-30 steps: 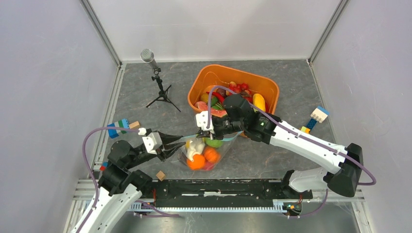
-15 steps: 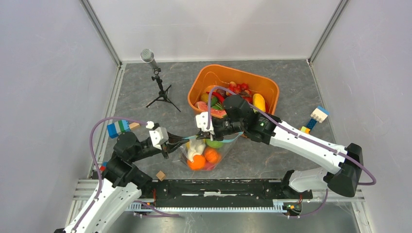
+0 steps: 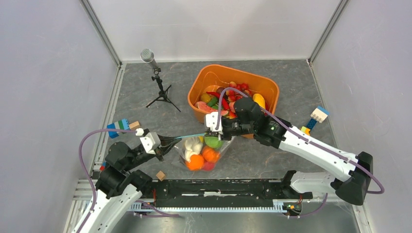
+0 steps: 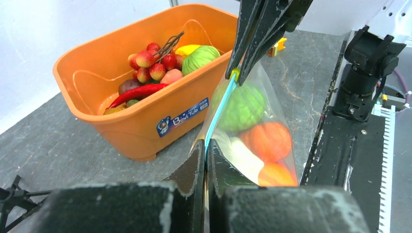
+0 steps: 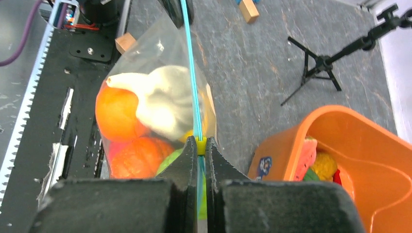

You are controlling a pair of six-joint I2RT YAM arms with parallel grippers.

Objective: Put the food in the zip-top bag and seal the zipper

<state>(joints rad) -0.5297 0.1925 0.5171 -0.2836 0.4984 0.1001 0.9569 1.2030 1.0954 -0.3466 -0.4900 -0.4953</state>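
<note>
The clear zip-top bag (image 3: pixel 200 151) hangs between my two grippers with food inside: a white piece (image 3: pixel 194 145), a green round piece (image 3: pixel 213 141), two orange pieces (image 3: pixel 196 161) and a red one. Its teal zipper (image 3: pixel 187 136) is stretched taut in a straight line. My left gripper (image 3: pixel 167 142) is shut on the zipper's left end (image 4: pixel 206 149). My right gripper (image 3: pixel 214 131) is shut on a small yellow slider (image 5: pixel 200 145) partway along the zipper. In the right wrist view the bag (image 5: pixel 145 111) bulges left of the strip (image 5: pixel 190 63).
An orange bin (image 3: pixel 234 92) with more toy food stands just behind the bag. A microphone on a tripod (image 3: pixel 158 82) stands at the back left. Building blocks (image 3: pixel 119 127) lie left, more blocks (image 3: pixel 316 116) right. A wooden cube (image 3: pixel 160 175) lies near the black front rail (image 3: pixel 218 187).
My right gripper has moved right and my left gripper back left, pulling the teal zipper taut and straight. The bag has shifted slightly with them.
</note>
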